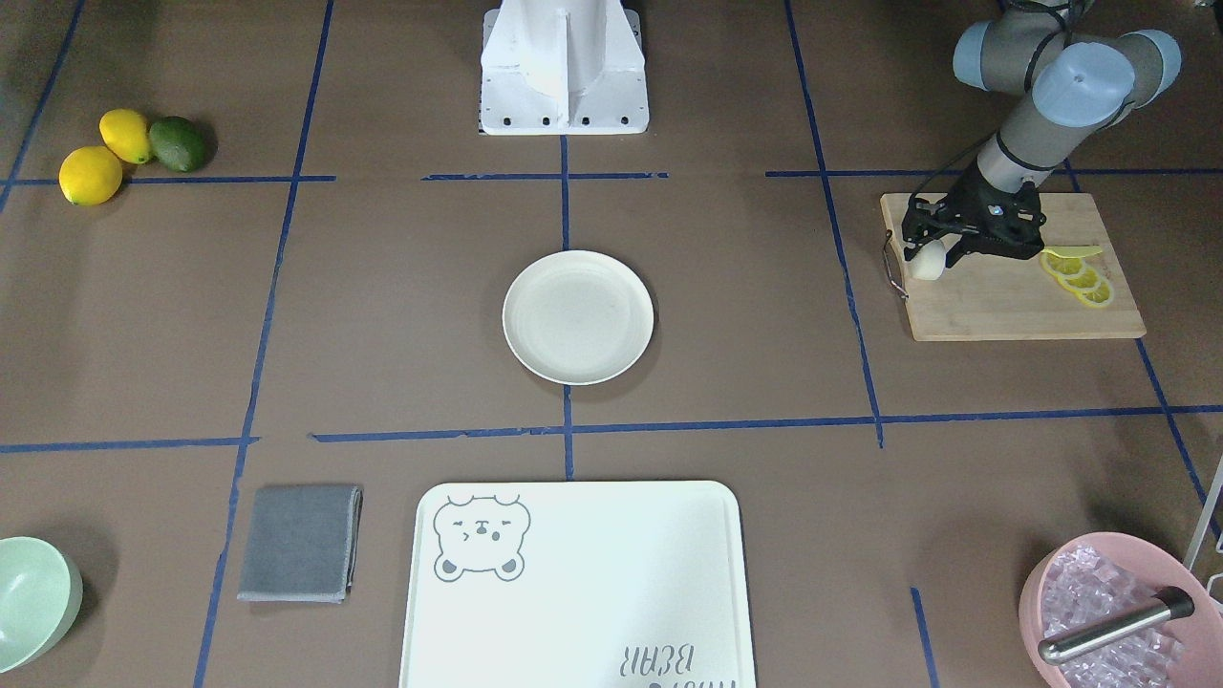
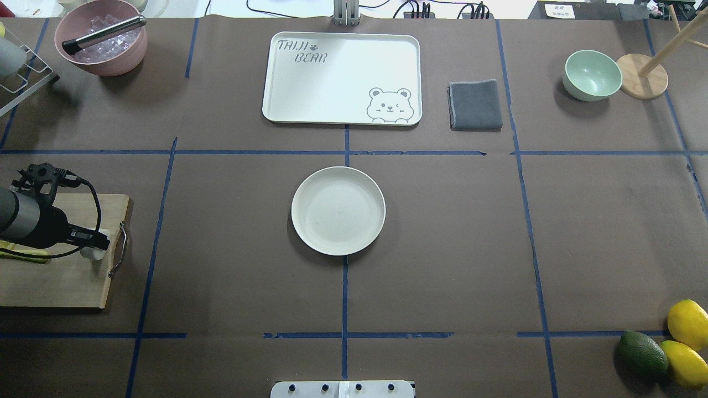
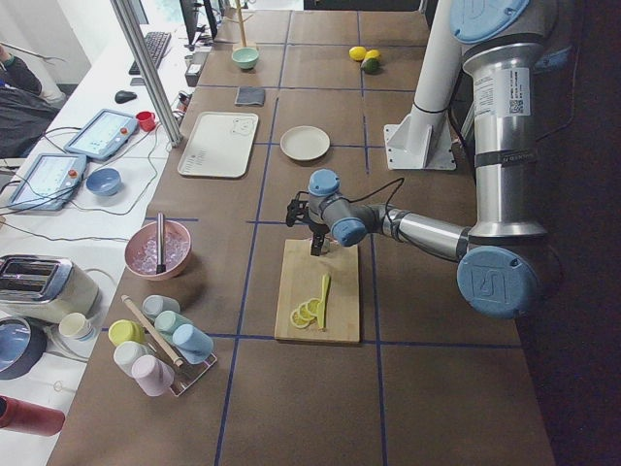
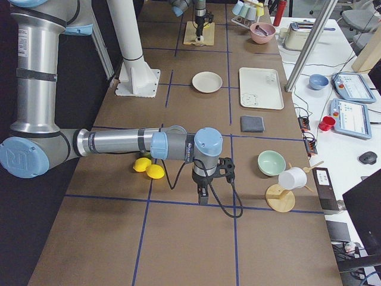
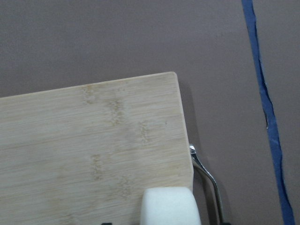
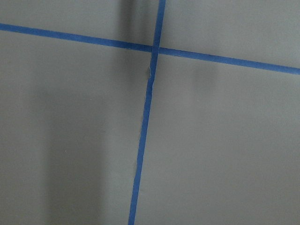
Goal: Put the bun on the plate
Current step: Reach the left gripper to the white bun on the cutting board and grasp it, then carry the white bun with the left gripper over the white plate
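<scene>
The bun (image 1: 925, 262) is a small white lump at the handle end of a bamboo cutting board (image 1: 1003, 306). My left gripper (image 1: 929, 250) reaches down over it, with its dark fingers close on both sides, starting to close on the bun. From overhead the bun (image 2: 93, 253) peeks out under the left gripper (image 2: 94, 243). The left wrist view shows the bun (image 5: 169, 207) at the bottom edge, below the board's corner. The cream plate (image 1: 578, 317) lies bare at the table's middle, far from the board. My right gripper (image 4: 203, 195) shows only in the exterior right view, low over bare table; it is open.
Lemon slices (image 1: 1080, 277) lie on the board beside the left wrist. A bear-print tray (image 1: 573, 583), grey cloth (image 1: 301, 543), mint bowl (image 1: 29, 597) and pink bowl of ice (image 1: 1108, 612) line the far side. Two lemons (image 1: 91, 175) and an avocado (image 1: 178, 143) sit in a corner.
</scene>
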Controlling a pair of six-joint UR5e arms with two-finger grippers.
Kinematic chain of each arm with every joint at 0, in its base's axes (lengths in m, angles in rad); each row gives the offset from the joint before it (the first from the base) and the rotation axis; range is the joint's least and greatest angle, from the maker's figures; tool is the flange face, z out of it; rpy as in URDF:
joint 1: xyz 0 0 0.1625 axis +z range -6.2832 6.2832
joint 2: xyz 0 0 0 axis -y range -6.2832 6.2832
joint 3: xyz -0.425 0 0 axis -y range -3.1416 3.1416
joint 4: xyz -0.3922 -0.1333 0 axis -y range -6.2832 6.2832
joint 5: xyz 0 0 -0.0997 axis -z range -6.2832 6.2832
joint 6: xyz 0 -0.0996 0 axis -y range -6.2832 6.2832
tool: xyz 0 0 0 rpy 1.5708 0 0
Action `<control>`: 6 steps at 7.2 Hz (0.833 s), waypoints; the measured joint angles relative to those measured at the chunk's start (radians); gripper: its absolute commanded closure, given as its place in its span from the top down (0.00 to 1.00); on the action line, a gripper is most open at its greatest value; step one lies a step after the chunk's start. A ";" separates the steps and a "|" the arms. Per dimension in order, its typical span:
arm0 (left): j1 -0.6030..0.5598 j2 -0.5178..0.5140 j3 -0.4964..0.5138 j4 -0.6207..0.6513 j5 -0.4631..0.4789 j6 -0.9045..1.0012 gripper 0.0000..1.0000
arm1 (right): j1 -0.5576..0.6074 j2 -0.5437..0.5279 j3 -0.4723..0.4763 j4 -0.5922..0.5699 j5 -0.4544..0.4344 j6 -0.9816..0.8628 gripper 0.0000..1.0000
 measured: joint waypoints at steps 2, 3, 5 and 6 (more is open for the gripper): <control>0.000 0.002 -0.030 0.006 0.001 -0.001 0.31 | 0.000 0.000 0.000 0.000 0.000 0.000 1.00; -0.001 -0.002 -0.067 0.042 0.000 -0.002 0.31 | 0.000 0.000 0.000 0.001 0.000 0.000 1.00; -0.003 -0.087 -0.160 0.237 0.000 -0.020 0.31 | 0.000 0.000 0.000 0.000 0.000 0.001 1.00; 0.002 -0.184 -0.172 0.345 0.000 -0.061 0.31 | 0.000 0.001 0.000 0.000 0.000 0.001 1.00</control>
